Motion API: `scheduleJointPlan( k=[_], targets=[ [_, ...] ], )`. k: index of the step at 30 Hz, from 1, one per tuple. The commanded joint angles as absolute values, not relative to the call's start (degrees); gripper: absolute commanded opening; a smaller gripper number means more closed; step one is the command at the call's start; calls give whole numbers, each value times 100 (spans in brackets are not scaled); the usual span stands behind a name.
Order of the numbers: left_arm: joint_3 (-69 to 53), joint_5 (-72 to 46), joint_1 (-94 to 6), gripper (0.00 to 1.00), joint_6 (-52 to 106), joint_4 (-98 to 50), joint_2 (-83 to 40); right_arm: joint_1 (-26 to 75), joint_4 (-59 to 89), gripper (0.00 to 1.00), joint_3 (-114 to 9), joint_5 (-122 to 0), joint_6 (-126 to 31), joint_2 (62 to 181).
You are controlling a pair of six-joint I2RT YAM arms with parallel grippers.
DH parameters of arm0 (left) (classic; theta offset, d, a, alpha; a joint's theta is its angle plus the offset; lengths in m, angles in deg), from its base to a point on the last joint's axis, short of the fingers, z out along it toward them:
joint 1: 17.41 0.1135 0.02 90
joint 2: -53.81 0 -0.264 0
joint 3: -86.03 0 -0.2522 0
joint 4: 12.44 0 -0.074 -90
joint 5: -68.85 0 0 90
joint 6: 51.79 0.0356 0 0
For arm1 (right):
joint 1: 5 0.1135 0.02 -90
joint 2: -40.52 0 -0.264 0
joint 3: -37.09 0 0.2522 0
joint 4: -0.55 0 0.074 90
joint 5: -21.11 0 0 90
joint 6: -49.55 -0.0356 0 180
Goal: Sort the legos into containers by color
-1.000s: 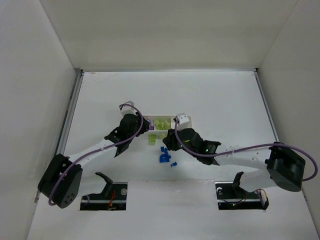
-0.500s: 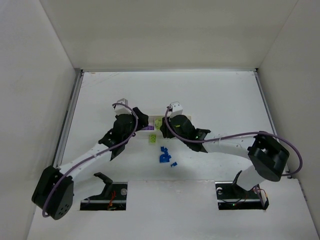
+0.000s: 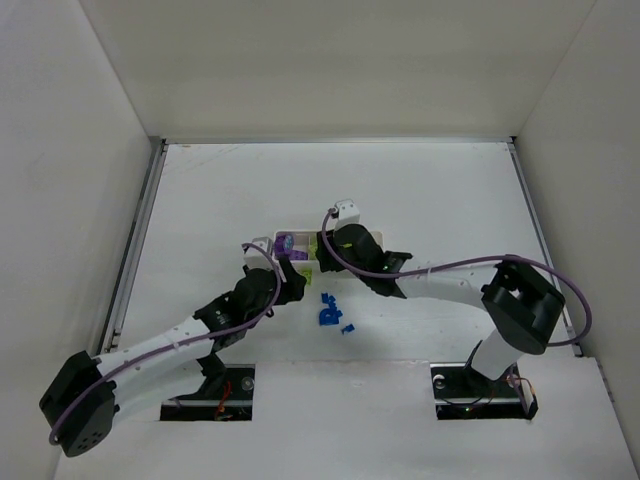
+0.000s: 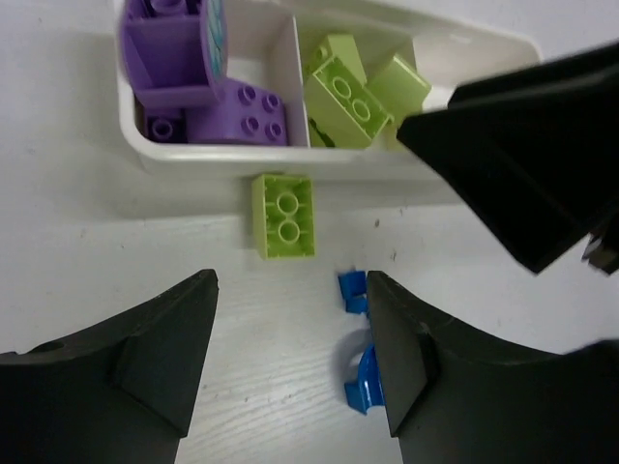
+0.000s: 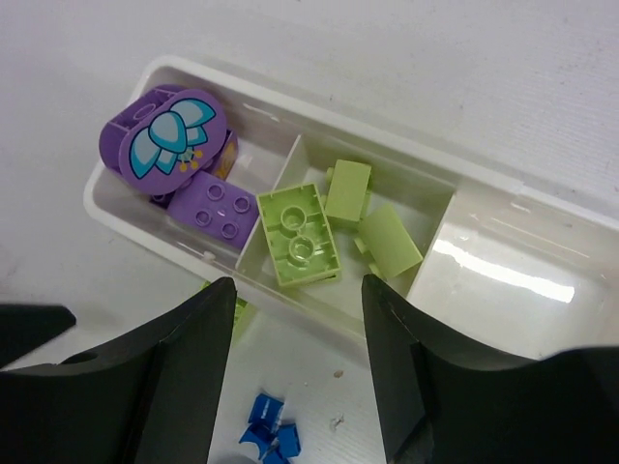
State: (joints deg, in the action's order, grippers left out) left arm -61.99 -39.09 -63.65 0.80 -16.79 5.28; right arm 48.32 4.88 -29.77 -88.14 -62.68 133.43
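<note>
Left wrist: lime brick beside tray

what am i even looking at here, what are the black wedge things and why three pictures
A left arm and a right arm are bolted to a white table. One picture looks down from above; the other two come from wrist cameras, so the black wedges are each arm's own claw. The left claw and the right claw are open, holding nothing. A white tray holds purple bricks in one compartment, lime bricks in the middle; the third compartment is empty. Beside the tray lie one loose lime brick and some blue bricks.
</note>
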Motion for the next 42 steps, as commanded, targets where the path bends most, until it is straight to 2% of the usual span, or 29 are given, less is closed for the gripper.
scheduleJointPlan(
  k=[1, 6, 10, 12, 15, 19, 23, 31, 35, 38, 42],
  targets=[
    [-6237, -4399, -6772, 61, 67, -1618, 495, 4831, 359, 61, -3178, -9033, -6198, 13150],
    [-6053, -4725, -7221, 64, 208, -1329, -242, 4831, 298, 61, -2722, -9323, -6233, 12483],
    [-5886, -4910, -7318, 64, 340, -1082, -875, 4813, 149, 47, -2107, -9438, -6364, 11762],
    [-5807, -4998, -7353, 63, 340, -968, -1157, 4805, 87, 45, -1817, -9438, -6444, 11446],
    [-5693, -5103, -7318, 61, 384, -871, -1447, 4761, -1, 46, -1447, -9438, -6523, 11076],
    [-5552, -5156, -7300, 58, 472, -634, -1834, 4726, -203, 56, -1078, -9420, -6576, 10829],
    [-5367, -5270, -7283, 55, 533, -511, -2221, 4673, -431, 60, -841, -9377, -6611, 10767],
    [-5130, -5578, -7151, 44, 604, -326, -2898, 4532, -915, 62, -313, -9175, -6795, 10478],
    [-5042, -5683, -7177, 29, 613, -300, -3074, 4462, -1021, 62, -233, -8973, -6910, 10486],
    [-5059, -5736, -7282, 20, 613, -343, -2987, 4471, -1030, 62, -242, -8946, -6927, 10547],
    [-5235, -5780, -7476, 16, 630, -606, -2470, 4462, -994, 62, -216, -8963, -6927, 10451]
  ],
)
